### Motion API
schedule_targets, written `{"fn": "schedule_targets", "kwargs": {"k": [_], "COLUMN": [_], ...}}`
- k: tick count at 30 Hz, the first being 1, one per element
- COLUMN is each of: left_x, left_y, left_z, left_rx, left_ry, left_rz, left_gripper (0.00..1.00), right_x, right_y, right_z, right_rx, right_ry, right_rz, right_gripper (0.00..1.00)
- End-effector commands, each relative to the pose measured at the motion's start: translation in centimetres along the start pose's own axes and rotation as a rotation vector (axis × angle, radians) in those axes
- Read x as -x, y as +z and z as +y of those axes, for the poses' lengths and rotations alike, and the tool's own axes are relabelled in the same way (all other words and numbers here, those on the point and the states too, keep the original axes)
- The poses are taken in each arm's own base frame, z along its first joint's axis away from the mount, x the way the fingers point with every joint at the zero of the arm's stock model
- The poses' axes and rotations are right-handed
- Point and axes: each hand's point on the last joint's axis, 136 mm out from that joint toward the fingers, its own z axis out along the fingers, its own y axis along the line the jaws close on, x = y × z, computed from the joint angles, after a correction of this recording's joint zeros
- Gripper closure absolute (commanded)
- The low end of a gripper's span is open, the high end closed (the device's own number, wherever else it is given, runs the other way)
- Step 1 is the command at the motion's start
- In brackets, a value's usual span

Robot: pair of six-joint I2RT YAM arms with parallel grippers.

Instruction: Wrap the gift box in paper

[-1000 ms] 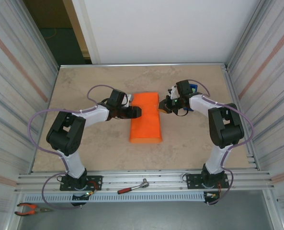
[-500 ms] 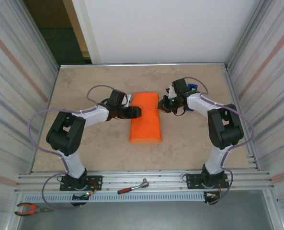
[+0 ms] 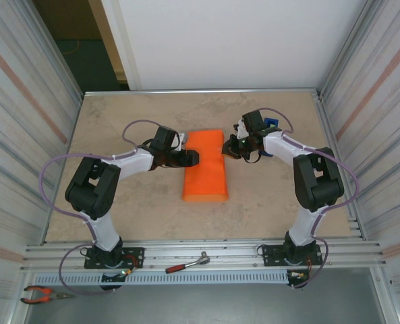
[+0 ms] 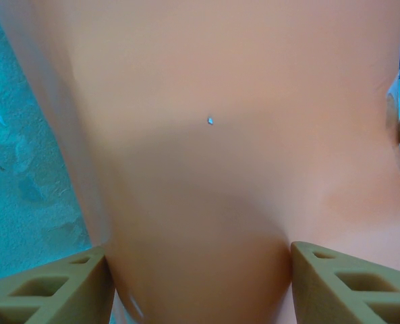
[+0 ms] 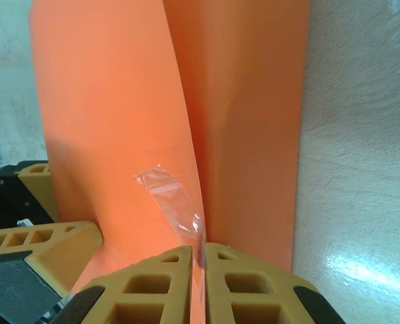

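The right gripper (image 5: 203, 251) is pressed together on the raised edge of the plain bright orange matte paper sheet (image 5: 119, 121), beside a clear tape strip (image 5: 167, 194). The left gripper (image 4: 198, 251) is spread, straddling the folded sheet. The gift box is judged to be hidden beneath, mid-worktop (image 3: 119, 202). Flap closing is in hand; next, the edge must be laid flat and the tape pressed down.

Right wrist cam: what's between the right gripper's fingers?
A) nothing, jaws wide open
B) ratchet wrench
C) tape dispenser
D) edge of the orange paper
D: in the right wrist view the right gripper has its fingers closed on a raised edge of the paper, just below a strip of clear tape.
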Motion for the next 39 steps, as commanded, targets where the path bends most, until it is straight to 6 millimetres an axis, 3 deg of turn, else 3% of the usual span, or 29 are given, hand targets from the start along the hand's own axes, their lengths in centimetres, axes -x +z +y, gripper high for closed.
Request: {"fn": "schedule_targets", "kwargs": {"k": [1, 9, 39], "left_x": [-7.48, -7.49, -7.58], "left_y": [1.69, 1.75, 1.8], "left_z": [5.93, 5.96, 6.1], "left_rx": [0.223, 0.223, 0.229], "left_ry": [-0.061, -0.061, -0.064], "left_rz": [0.216, 0.216, 0.218], "left_gripper": [0.36, 0.36, 0.36], "right_x": [0.71, 0.55, 0.64], "right_y": [-1.42, -1.2, -1.18], "right_z": [1.11, 0.7, 0.13], "right_rx": [0.0, -0.012, -0.052], "right_ry": [-0.03, -0.026, -0.029], "right_rz": [-0.03, -0.024, -0.026], "right_gripper": [0.88, 0.82, 0.75]}}
